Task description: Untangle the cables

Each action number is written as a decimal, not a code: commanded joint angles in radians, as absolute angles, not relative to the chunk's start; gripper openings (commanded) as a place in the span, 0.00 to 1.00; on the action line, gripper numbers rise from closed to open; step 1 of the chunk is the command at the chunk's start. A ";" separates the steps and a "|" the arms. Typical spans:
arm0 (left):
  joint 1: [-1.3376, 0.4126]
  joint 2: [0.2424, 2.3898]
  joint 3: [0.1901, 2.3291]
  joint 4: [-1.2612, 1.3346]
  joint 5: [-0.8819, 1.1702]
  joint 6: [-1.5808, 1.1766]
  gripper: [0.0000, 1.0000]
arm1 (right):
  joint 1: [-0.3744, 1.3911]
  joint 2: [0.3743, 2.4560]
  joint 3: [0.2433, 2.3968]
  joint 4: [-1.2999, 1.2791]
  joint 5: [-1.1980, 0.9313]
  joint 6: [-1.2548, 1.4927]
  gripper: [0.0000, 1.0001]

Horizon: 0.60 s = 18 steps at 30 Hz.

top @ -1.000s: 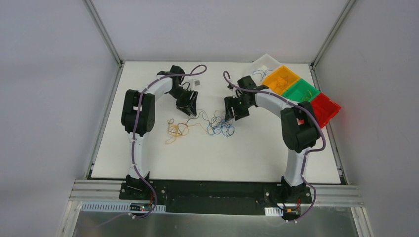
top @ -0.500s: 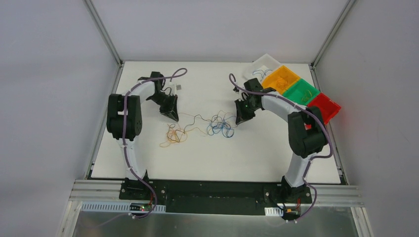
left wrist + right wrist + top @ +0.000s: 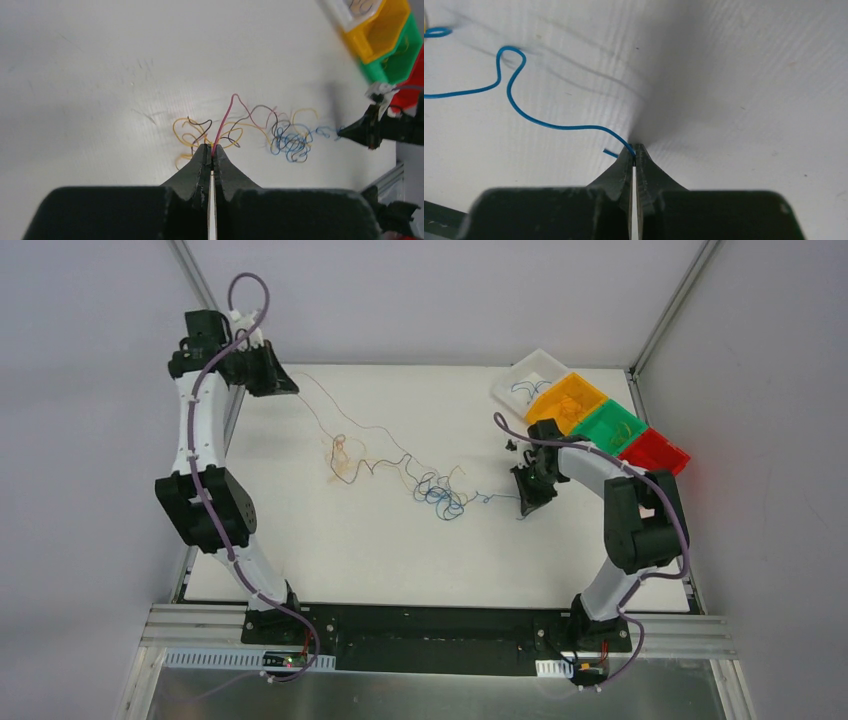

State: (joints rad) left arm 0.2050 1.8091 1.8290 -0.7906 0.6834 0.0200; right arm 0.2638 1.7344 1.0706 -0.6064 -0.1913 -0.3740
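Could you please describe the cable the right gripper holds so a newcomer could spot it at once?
Find the orange bin at the table's far right; just in front of it the right gripper is shut on a thin cable's end. That blue cable runs left into the tangle, among yellow, pink and dark strands.

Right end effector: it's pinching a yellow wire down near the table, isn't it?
Not yellow. The right wrist view shows the right end effector pinching a blue wire, down near the table.
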 commanded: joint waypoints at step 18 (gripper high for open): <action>0.213 1.610 2.065 -0.457 1.094 -0.505 0.00 | 0.224 1.456 1.406 -0.772 -0.561 -0.462 0.77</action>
